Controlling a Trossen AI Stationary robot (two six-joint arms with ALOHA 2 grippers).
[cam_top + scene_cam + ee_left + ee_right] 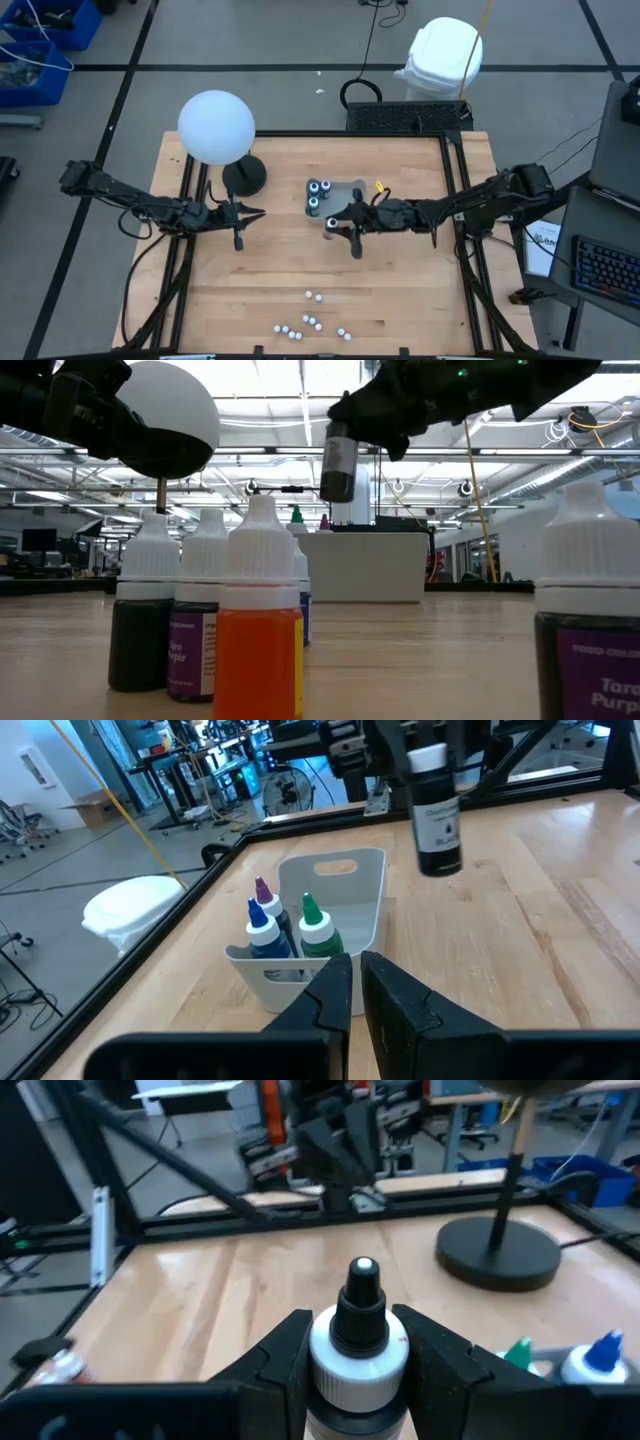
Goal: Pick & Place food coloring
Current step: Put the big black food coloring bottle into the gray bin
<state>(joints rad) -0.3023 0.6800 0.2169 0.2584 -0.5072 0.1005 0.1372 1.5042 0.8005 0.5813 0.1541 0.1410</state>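
Observation:
A small dark food coloring bottle [437,820] with a white collar and black tip hangs in the air, with my right gripper [336,224] shut on it, just off the near end of the grey tray [345,195]. Three bottles [285,930] with purple, blue and green tips stand upright in the tray. Several tiny white-capped vials [310,322] lie loose on the table near its front edge. My left gripper [255,212] hovers shut and empty to the tray's left, pointing at it. My right gripper pinches the bottle's white collar [358,1365], just under the black tip, between its two fingers. The fingers [285,1360] come in about level from the table's right side. The bottle [338,460] hangs upright below them, lifted clear of the table.
A lamp with a white globe [215,127] and a round black base [243,177] stands at the far left of the table. Black frame rails [455,170] run along the table's sides. Bare wood lies between the tray and the loose vials.

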